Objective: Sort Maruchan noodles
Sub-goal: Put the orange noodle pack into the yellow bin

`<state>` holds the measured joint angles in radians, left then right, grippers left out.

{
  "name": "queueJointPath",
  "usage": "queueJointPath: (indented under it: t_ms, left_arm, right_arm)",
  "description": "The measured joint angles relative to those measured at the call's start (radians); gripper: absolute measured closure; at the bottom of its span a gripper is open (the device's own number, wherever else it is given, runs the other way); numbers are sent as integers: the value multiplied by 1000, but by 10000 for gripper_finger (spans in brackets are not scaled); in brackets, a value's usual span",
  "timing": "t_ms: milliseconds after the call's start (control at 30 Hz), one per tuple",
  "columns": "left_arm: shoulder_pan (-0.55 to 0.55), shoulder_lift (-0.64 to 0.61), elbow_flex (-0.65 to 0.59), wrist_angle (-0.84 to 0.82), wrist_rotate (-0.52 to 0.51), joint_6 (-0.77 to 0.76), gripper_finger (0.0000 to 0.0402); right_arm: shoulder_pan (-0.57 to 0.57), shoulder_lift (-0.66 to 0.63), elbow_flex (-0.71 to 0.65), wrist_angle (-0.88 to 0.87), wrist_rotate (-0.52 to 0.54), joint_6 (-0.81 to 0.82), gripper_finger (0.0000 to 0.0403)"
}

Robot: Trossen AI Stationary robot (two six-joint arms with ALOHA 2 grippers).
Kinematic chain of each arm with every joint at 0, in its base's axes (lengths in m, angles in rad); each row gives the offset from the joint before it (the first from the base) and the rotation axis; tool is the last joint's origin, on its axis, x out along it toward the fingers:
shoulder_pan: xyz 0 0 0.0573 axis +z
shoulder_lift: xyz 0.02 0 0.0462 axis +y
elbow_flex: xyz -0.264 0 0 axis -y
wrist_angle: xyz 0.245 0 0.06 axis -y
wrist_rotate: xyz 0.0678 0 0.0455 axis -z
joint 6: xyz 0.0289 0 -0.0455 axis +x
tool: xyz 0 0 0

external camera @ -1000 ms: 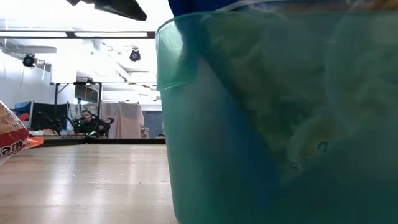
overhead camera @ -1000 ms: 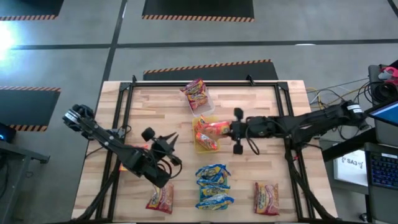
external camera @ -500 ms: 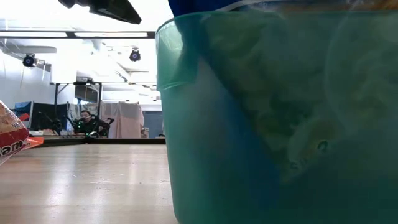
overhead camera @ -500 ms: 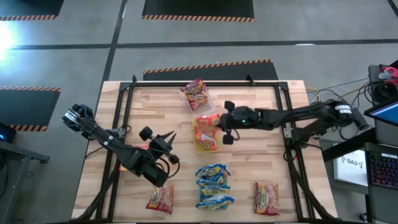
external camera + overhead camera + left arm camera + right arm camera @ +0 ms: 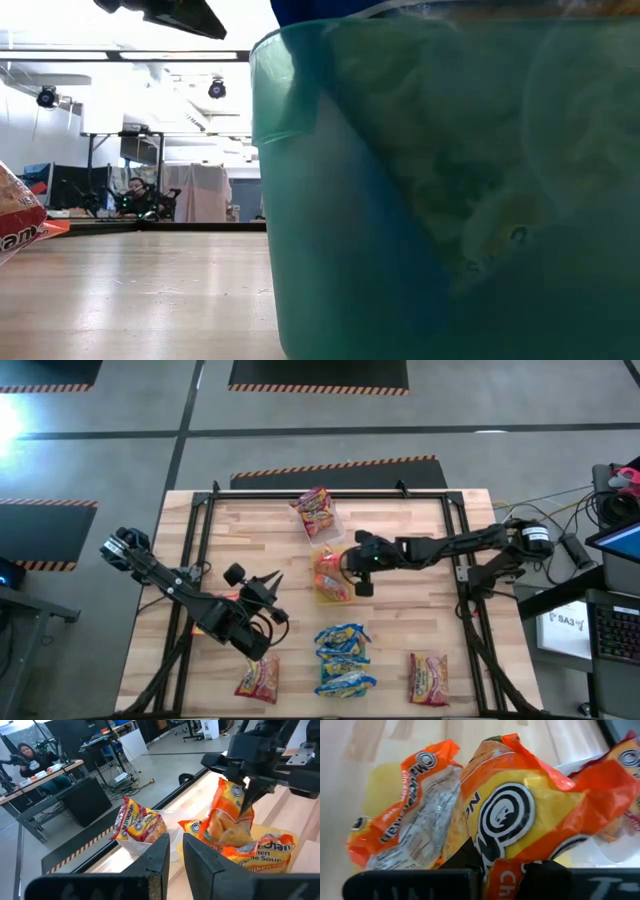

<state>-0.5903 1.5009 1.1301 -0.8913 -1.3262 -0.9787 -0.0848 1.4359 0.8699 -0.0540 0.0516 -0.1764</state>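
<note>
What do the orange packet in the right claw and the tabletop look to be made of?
Orange packet: thin glossy plastic film, by its crinkles and sheen; the right claw is shut on it. Tabletop: pale wood, apparently jointed strips, by the visible grain and plank lines.

High view looks straight down on the counter (image 5: 420, 630); low view sits level, pressed against a green tray (image 5: 450, 190); both wrist views share the orange packet (image 5: 227, 817).

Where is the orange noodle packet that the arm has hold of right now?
In the high view, the orange packet hangs pinched in the right gripper over the yellow tray mid-table, just below the clear tray of red packets.
</note>
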Motion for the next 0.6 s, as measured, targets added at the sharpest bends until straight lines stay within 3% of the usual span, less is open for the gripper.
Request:
queueJointPath:
  t_ms: [300,600]
  left_arm:
    - [0,1,0,-4,1,0,365]
    - [0,1,-1,-9,29,0,365]
  right_arm:
    - [46,15,148,-194,-3,36,370]
    - [48,181,262,-333,13,100,370]
